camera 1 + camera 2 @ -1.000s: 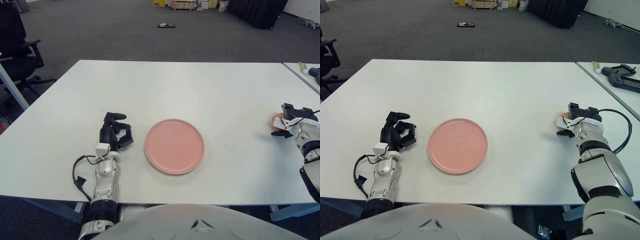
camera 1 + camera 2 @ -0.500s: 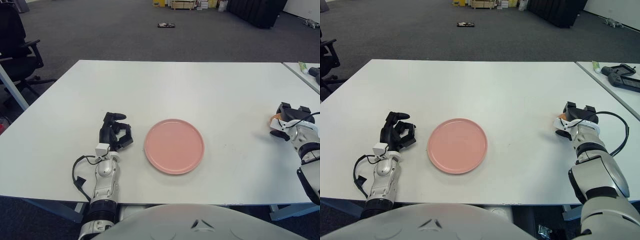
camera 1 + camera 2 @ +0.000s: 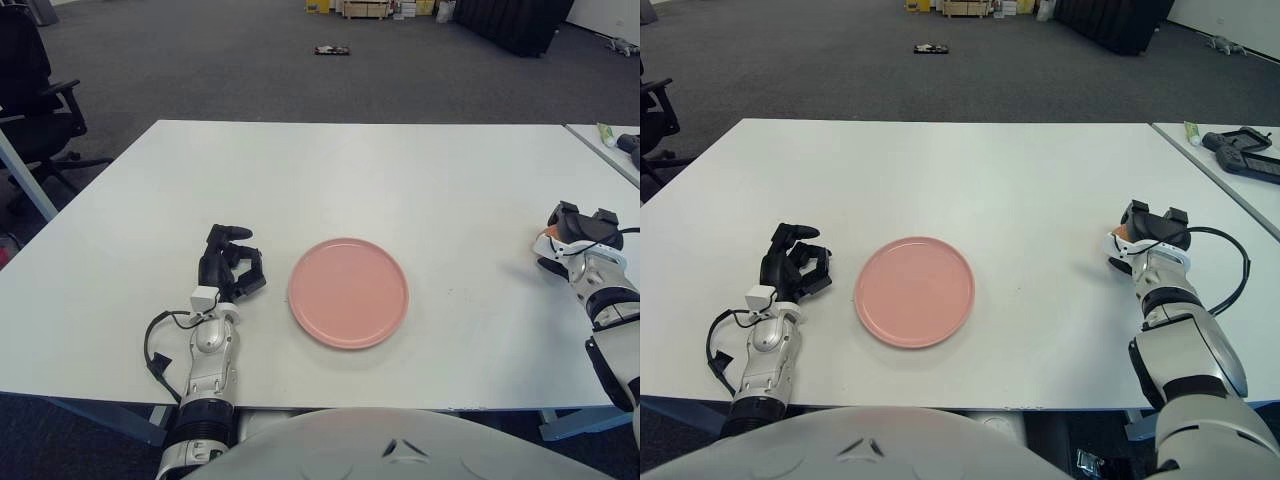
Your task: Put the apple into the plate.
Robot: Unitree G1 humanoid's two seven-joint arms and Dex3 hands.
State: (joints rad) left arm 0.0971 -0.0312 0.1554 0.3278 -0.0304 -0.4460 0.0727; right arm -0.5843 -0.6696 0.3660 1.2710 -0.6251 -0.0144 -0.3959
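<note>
— Apple (image 3: pixel 1121 233) first: where does it sit?
— Out on the right part of the white desk (image 3: pixel 1020 180), well apart from the pink plate (image 3: pixel 914 291). Only a small orange sliver shows, at the left edge of the right hand (image 3: pixel 1143 238).
— So the right hand has it?
— Its dark fingers are curled around the apple, closed on it, low over the desk; whether the fruit touches the surface I cannot tell.
— And the plate?
— Flat near the front middle of the desk, with nothing in it.
— What about the left hand (image 3: pixel 228 265)?
— It shows just left of the plate, black fingers bent inward and holding nothing, with a cable (image 3: pixel 157 345) looping beside its forearm.
— Anything else around?
— An office chair (image 3: pixel 35 85) at the far left on the grey carpet, and a second desk (image 3: pixel 1230 165) at the right carrying a black device (image 3: pixel 1245 151).
</note>
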